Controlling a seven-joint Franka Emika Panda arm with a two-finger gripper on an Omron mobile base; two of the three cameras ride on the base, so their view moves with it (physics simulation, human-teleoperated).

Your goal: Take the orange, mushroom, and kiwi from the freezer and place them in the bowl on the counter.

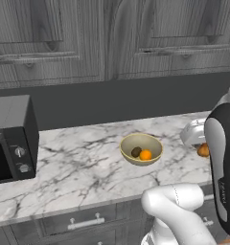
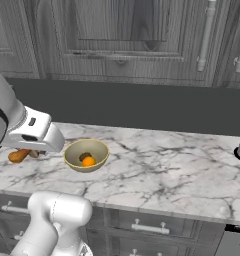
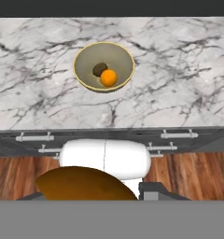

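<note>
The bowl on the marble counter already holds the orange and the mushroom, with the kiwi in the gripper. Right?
Not quite. The bowl on the counter holds the orange and the dark olive kiwi, not the mushroom; the hand view shows it. The brown piece in the gripper looks like the mushroom.

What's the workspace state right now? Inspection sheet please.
Surface: white marble counter.
Job's things: bowl holds kiwi and orange; mushroom outside it, at the fingers.
Clutter: black microwave at the counter's left end.
Grippers: gripper shut on the mushroom, in the air, short of the bowl.
Cables: nothing seen.
Surroundings: grey cabinets above, drawers below, wood floor.
</note>
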